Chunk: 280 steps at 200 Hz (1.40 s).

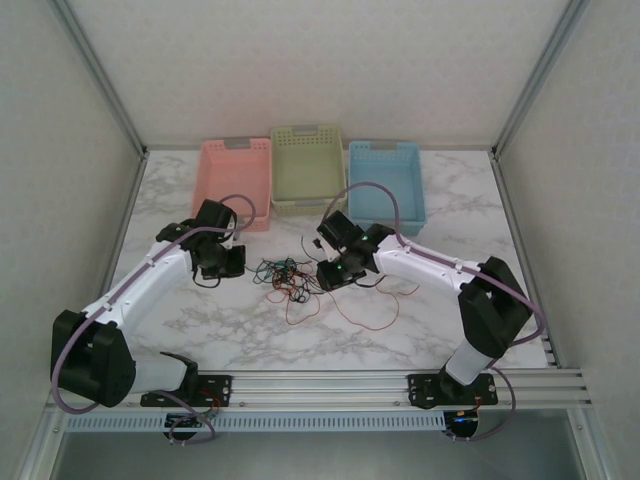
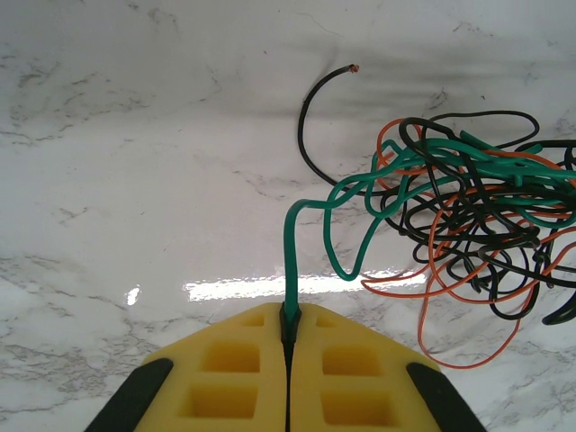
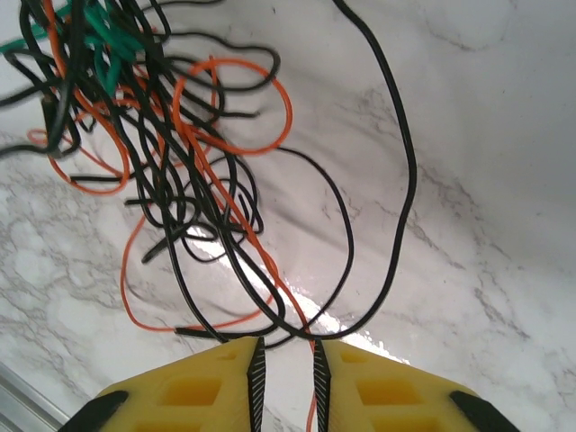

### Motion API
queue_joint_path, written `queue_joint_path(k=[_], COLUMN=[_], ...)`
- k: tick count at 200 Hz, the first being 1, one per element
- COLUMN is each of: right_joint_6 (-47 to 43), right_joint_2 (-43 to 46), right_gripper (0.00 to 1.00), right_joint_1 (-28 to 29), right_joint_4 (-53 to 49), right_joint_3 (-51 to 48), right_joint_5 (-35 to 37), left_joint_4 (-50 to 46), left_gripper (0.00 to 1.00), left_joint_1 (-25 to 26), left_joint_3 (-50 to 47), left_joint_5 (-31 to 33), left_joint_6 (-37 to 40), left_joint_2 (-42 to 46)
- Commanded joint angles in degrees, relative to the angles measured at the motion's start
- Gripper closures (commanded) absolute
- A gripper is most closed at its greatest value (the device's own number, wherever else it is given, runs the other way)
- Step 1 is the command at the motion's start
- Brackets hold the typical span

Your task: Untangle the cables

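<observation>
Closest in, my left end effector has its jaws pressed together on the green cable. The cable leaves the tips straight ahead, then bends right and runs into the tangle of cables lying ahead and to the right on the desk. That strand's long axis points from the tips toward the knot, so I judge that any pull to free it must go away from the knot, to the left.

My right end effector shows a narrow gap between its jaws, and I can't make out a grip on anything. An orange strand trails into that gap, and a black loop crosses just ahead of the tips. From there the knot lies ahead and to the left.

From overhead, the knot sits between both arms, and the right one is nearer, almost over its edge.
</observation>
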<state>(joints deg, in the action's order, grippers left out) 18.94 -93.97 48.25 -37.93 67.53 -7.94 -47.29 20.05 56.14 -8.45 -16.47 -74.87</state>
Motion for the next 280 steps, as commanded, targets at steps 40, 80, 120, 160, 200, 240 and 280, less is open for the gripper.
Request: queue_joint_path(k=[40,80,120,160,200,240,280], right_joint_6=[3.6,3.6,4.6,4.7,5.9,6.0,6.7], right_joint_2=[2.5,0.3,-1.0,-2.2,-3.6,-3.7,-3.3], right_gripper=[0.63,0.66,0.68,0.70,0.71,0.72,0.72], right_joint_1=[0.4,0.8,1.8,2.5,2.6,2.7,2.8], right_joint_4=[-1.1,-1.1,0.9,1.0,-0.3,0.0,0.1], right_joint_3=[-5.2,-5.5,-6.2,-6.3,-6.0,-6.1,-6.3], right_joint_5=[-3.1,-4.1,-5.4,-3.8,0.3,0.9,2.4], left_joint_4=[-0.2,-0.2,-0.2,-0.2,-0.3,-0.3,-0.3], left_gripper=[1.00,1.00,1.00,1.00,1.00,1.00,1.00], left_joint_1=[0.1,0.1,0.1,0.1,0.1,0.1,0.1], left_joint_3=[1.2,1.2,1.3,1.2,1.2,1.2,1.2], left_joint_5=[0.9,0.9,0.9,0.9,1.0,0.9,0.9], left_joint_6=[1.0,1.0,1.0,1.0,1.0,1.0,1.0], left_joint_2=[1.3,1.4,1.2,1.2,1.2,1.0,1.0])
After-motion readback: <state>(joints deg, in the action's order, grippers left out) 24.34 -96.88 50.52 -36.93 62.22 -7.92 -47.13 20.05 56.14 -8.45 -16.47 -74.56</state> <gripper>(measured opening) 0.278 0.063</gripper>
